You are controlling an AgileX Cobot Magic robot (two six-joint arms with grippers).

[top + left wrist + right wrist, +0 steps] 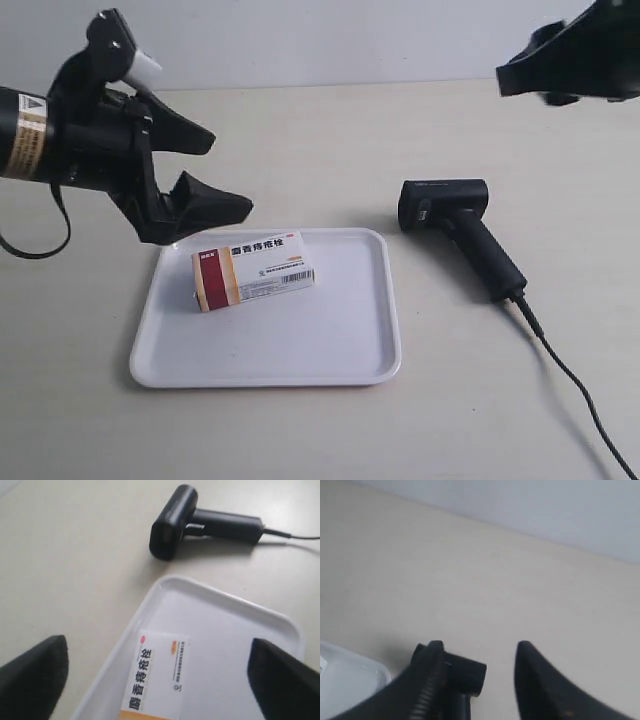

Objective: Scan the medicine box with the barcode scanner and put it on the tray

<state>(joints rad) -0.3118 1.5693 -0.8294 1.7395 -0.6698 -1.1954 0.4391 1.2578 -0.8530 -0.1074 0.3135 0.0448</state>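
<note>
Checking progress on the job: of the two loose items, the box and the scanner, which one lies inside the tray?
The small white medicine box with the dark red band lies inside the flat white tray. The black pistol-shaped barcode scanner lies on the table beside the tray.

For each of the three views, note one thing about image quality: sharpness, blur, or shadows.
Exterior view: sharp; print on the medicine box shows, and the barcode scanner casts only a soft shadow. Left wrist view: the box text is readable, but the left gripper fingertips are blurred dark shapes. Right wrist view: soft overall; the right gripper is out of focus and the tray corner is hazy.
</note>
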